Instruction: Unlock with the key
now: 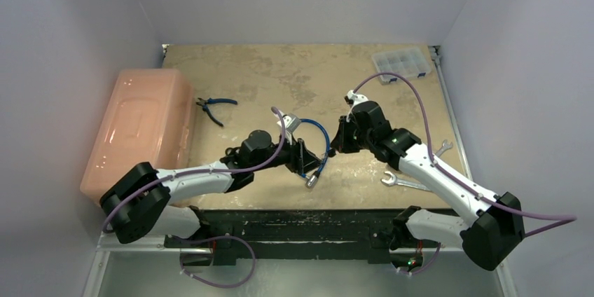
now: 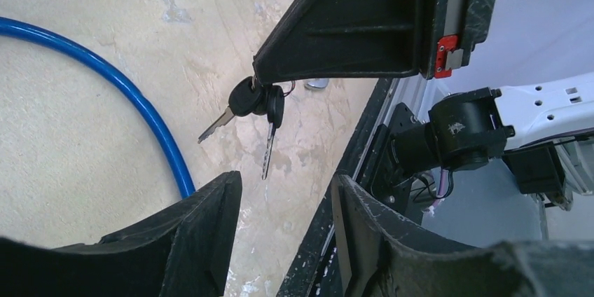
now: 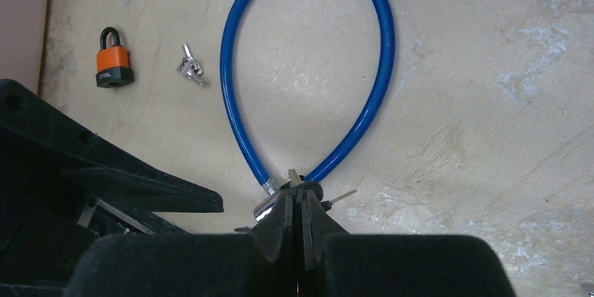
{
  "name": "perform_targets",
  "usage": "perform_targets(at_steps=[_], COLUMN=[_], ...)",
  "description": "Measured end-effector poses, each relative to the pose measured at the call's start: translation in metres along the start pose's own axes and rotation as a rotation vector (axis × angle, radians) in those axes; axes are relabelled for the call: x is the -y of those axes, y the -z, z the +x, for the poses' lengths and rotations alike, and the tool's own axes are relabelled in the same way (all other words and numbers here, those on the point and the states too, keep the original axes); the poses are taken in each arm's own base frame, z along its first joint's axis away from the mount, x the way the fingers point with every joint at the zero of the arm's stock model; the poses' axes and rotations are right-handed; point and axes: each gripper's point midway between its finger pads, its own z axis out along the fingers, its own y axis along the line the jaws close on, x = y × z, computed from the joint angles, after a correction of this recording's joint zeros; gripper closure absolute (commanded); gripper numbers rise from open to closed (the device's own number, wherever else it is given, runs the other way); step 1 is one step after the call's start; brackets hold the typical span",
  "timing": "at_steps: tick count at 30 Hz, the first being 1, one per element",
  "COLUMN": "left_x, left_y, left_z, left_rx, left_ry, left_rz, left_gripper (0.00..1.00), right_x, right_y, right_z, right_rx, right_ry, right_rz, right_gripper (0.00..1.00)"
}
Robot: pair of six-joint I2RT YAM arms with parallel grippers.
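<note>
Keys (image 2: 256, 101) dangle mid-frame from the tightly pinching right gripper (image 3: 298, 206), seemingly so the half-open, empty left gripper (image 2: 286, 195) grabs one.

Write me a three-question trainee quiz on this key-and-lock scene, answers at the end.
1. True or false: the right gripper is shut on the keys.
2. The cable lock is: A red, B blue, C green.
3. Which gripper's jaws stand apart with nothing between them?
Key: 1 true; 2 B; 3 the left gripper.
</note>
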Motion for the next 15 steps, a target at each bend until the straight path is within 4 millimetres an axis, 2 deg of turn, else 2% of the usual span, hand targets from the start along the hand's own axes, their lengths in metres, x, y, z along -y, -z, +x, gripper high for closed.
perform_targets(at_steps=[10, 13, 15], left_x=[-0.007, -0.008, -0.008], left_y=[-0.01, -0.014, -0.015], left_z=[0.014, 0.021, 0.024], left_rx=[-0.028, -0.048, -0.055], left_ry=[0.005, 0.008, 0.011], left_rz=[-0.004, -0.005, -0.003], left_gripper=[0.52, 0.57, 0.63], right_x=[-0.005, -0.007, -0.008], right_y=[0.005, 0.006, 0.006], right_z=[-0.002, -0.002, -0.001], right_rx=[0.01, 0.008, 0.005], right_ry=[-0.004, -0.004, -0.004], right_rz=[-0.027, -0.035, -0.04], right_gripper=[1.0, 1.0, 1.0])
